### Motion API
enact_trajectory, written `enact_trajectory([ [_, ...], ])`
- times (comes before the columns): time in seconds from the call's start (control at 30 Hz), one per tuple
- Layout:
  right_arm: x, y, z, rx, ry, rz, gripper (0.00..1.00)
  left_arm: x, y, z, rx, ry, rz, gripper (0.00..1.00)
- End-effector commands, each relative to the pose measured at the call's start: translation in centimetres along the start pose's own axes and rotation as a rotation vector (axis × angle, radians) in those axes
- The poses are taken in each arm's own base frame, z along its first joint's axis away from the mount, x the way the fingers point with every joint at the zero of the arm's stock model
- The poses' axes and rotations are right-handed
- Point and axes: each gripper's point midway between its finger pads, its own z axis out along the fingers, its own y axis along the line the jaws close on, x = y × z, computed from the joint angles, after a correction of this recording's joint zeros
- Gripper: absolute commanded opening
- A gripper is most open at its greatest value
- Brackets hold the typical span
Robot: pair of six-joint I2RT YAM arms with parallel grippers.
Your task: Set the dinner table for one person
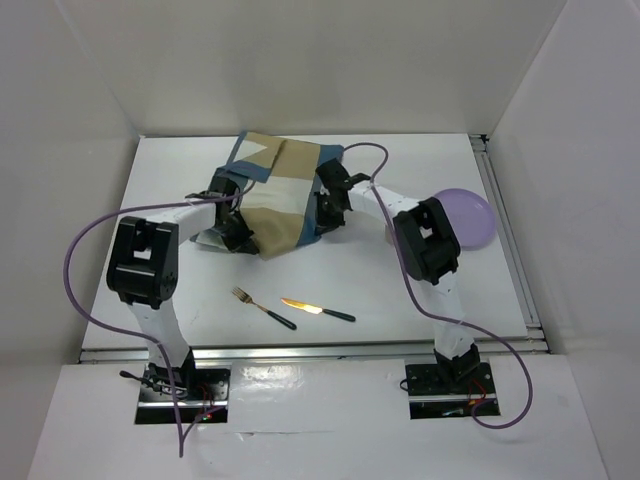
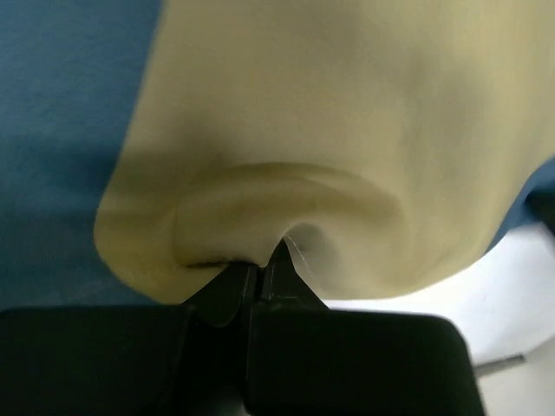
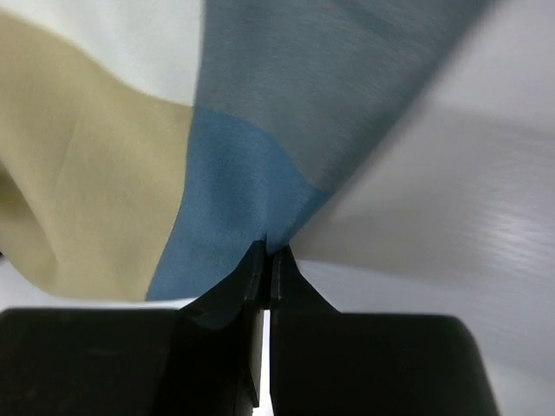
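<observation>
Bench [image 1: 400, 290] fills the space in front of both arm bases, white with metal rails at its edges, and it carries everything. A fork [image 1: 262, 307] and a knife [image 1: 318, 309] lie near the front edge, just apart from each other. A purple plate [image 1: 470, 215] sits at the right side, and a checked placemat [image 1: 285, 195] is bunched toward the far middle.

The left gripper [image 2: 260, 270] is pressed together on a fold of the tan cloth. The right gripper [image 3: 267, 253] is pinching a blue corner, with only a sliver of fabric between its tips. That thin hold is the main risk, I judge: if the arms pull apart unevenly to spread the cloth, the corner could slip free and the placemat would drop crumpled. The left hold sits on a pucker, not a clean edge, so the cloth may settle creased or folded under. Dragging it forward low could sweep the fork and knife, and a rightward swing of the right arm could nudge the plate.
</observation>
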Motion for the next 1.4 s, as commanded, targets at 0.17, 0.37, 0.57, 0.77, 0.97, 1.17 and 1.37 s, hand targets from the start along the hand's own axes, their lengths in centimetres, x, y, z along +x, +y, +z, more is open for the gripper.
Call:
enact_trajectory([
  [0.17, 8.4, 9.6, -3.3, -0.168, 0.093, -0.151, 0.00, -9.7, 1.6, -5.5, -0.118, -0.226, 0.041, 0.00],
  [0.37, 10.4, 16.3, -6.0, -0.206, 0.035, -0.299, 0.25, -16.8, 0.0, -11.2, -0.147, -0.422, 0.112, 0.03],
  [0.57, 5.5, 14.4, -10.4, -0.128, -0.103, -0.284, 0.92, -18.8, -1.8, -12.8, -0.134, -0.441, 0.161, 0.56],
  [0.77, 5.0, 8.1, -12.5, -0.023, -0.140, -0.124, 0.83, -17.0, -0.5, -14.0, -0.163, -0.450, 0.155, 1.00],
  [0.97, 8.4, 3.6, -13.0, 0.042, -0.106, 0.022, 0.75, -15.1, 4.3, -15.3, -0.262, -0.500, 0.027, 0.91],
  [1.17, 11.6, 1.9, -13.9, 0.048, -0.091, 0.219, 0.75, -11.8, 10.8, -11.7, -0.233, -0.383, -0.155, 0.89],
  [1.37, 13.9, 1.1, -13.4, -0.001, -0.083, 0.436, 0.77, -11.0, 13.2, -6.4, -0.230, -0.236, -0.250, 0.95],
])
